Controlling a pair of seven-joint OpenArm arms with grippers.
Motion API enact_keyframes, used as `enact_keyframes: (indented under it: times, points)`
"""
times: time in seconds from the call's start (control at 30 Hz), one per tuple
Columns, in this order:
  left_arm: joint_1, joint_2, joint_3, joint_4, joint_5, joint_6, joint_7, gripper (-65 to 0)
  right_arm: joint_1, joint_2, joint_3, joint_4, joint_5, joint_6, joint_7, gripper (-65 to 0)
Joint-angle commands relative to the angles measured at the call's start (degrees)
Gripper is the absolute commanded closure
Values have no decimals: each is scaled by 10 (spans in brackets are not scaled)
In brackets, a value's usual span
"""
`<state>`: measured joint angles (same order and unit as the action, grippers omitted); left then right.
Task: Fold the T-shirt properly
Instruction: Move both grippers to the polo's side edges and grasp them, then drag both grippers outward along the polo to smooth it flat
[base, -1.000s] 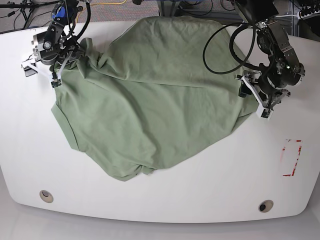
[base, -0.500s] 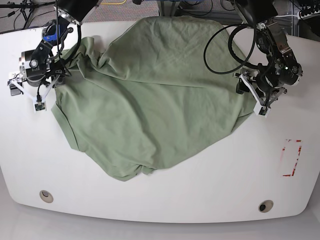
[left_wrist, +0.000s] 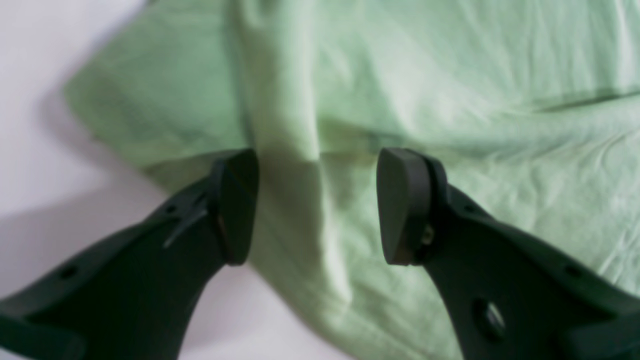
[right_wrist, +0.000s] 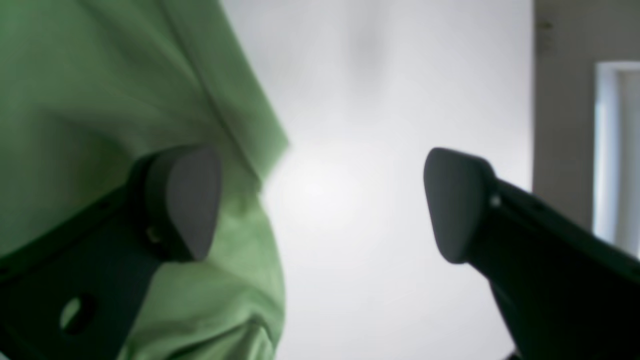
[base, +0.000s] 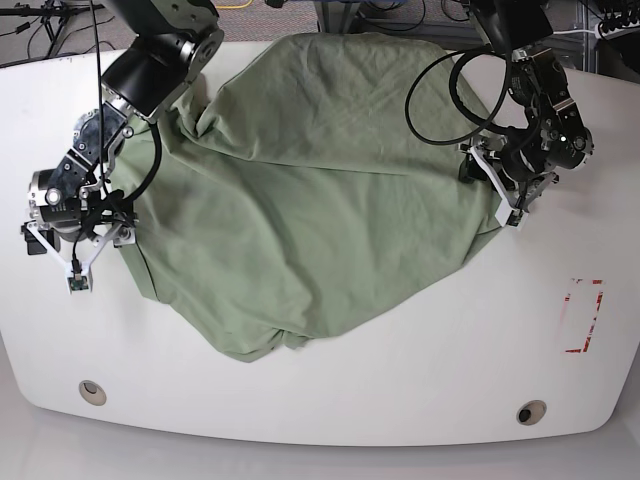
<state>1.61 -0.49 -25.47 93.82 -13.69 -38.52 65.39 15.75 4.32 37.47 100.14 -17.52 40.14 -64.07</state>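
A white table (base: 330, 390) with rounded corners carries a rumpled green T-shirt (base: 310, 200), spread back-side up across its middle and reaching the far edge. Toward the near edge from the shirt, two round metal fittings (base: 92, 391) sit flush in the tabletop, one off each lower corner of the cloth. To the shirt's right, well apart from it, a small rectangle of red tape (base: 584, 316) marks the bare surface.

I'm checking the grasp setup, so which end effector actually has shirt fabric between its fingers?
The left end effector: a ridge of the T-shirt runs through its gap. The right end effector mostly frames bare table, cloth beside one finger.
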Motion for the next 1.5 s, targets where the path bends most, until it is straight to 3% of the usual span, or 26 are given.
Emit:
enact_keyframes:
  times: [0.0,0.3,0.73,1.03,1.27,1.47]
  points:
    - [-9,-4,3,-7,-6,1,-13,-351,28,-5,2,-13,-3,-1,5,-607]
    - [-64,-60,34,-126,-6,58,-64,-351,6,-31,-29,-40,-3,-1,55,-606]
    - [-240,-151,159,-363,-7,63,-187,-351,-23,-28,-42,-81,-3,-1,121,-604]
    - [-325,-192,228,-422,-7,63,-217,-351,-21,-15,-42,-124,-2,-1,158,-604]
    - [-339,-245,260,-423,-7,61,-223,-351,-8,-14,-46,-140,-1,-1,202,-604]
    - [-351,-270,263,-422,-10,60,-239,-351,23,-14,-46,-178,-1,-1,213,-604]
